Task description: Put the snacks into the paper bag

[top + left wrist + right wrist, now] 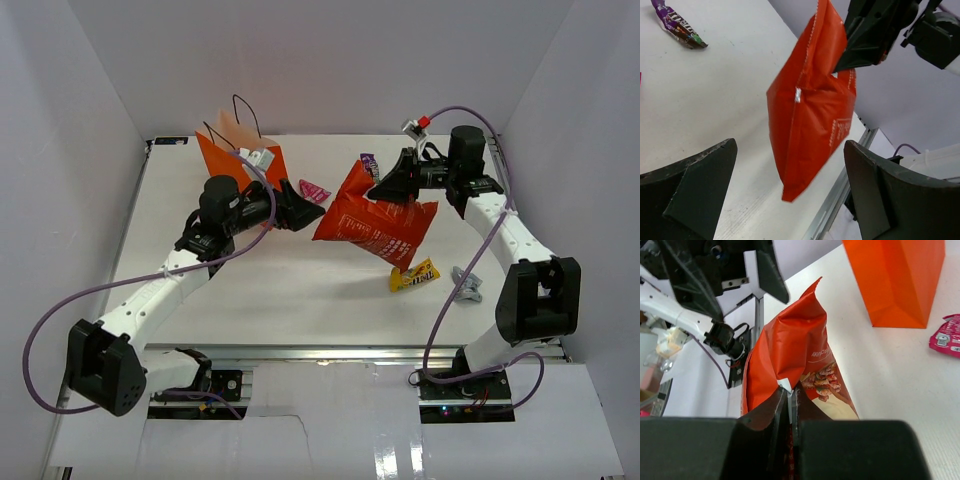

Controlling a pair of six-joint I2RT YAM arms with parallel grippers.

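My right gripper (pixel 387 187) (pixel 790 392) is shut on an edge of the large red crisp bag (pixel 375 225) (pixel 810 125) (pixel 790 340), which hangs lifted above the table. Just left of it, my left gripper (pixel 305 212) (pixel 790 145) stands wide open, facing the crisp bag and not touching it. The orange paper bag (pixel 235 150) (pixel 900 280) stands upright at the back left, behind the left wrist. A pink sweet (pixel 315 190) (pixel 947 335) lies near its base. A purple sweet (pixel 368 163) (pixel 680 27) lies behind the crisp bag.
A yellow sweet (pixel 413 275) and a silver-grey sweet (pixel 466 285) lie on the white table (pixel 300 290) at the front right, beside the right arm. White walls close in the back and both sides. A metal rail (pixel 330 352) runs along the near edge.
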